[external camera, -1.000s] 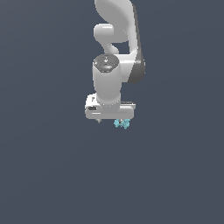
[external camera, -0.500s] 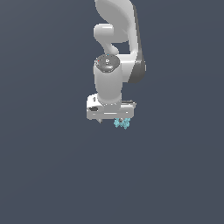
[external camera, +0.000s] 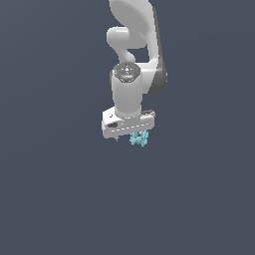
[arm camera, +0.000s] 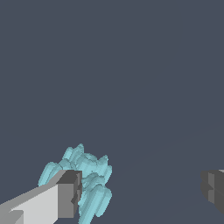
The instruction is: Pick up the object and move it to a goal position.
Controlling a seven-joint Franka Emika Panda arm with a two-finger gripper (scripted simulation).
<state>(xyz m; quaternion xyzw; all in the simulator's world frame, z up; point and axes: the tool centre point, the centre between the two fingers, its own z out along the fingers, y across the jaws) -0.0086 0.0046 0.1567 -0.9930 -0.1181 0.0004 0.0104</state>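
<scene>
The object [external camera: 139, 139] is a tiny pale cyan cluster of stubby prongs. In the exterior view it sits just under the white gripper [external camera: 130, 137], toward the exterior view's right side of the hand. In the wrist view the gripper [arm camera: 140, 190] is open, with its two fingers far apart. The object [arm camera: 87, 168] lies against one grey fingertip [arm camera: 68, 194], which partly covers it. The other fingertip [arm camera: 214, 186] is well away from it. Nothing else lies in the wide gap between the fingers. I cannot tell whether the object rests on the ground.
The white arm [external camera: 132, 74] stands upright above the gripper. A plain dark grey surface [external camera: 60, 199] surrounds everything, and no other object shows in either view.
Almost nothing differs. The gripper hand has shifted very slightly toward the exterior view's right, and the object stays under it in the same place.
</scene>
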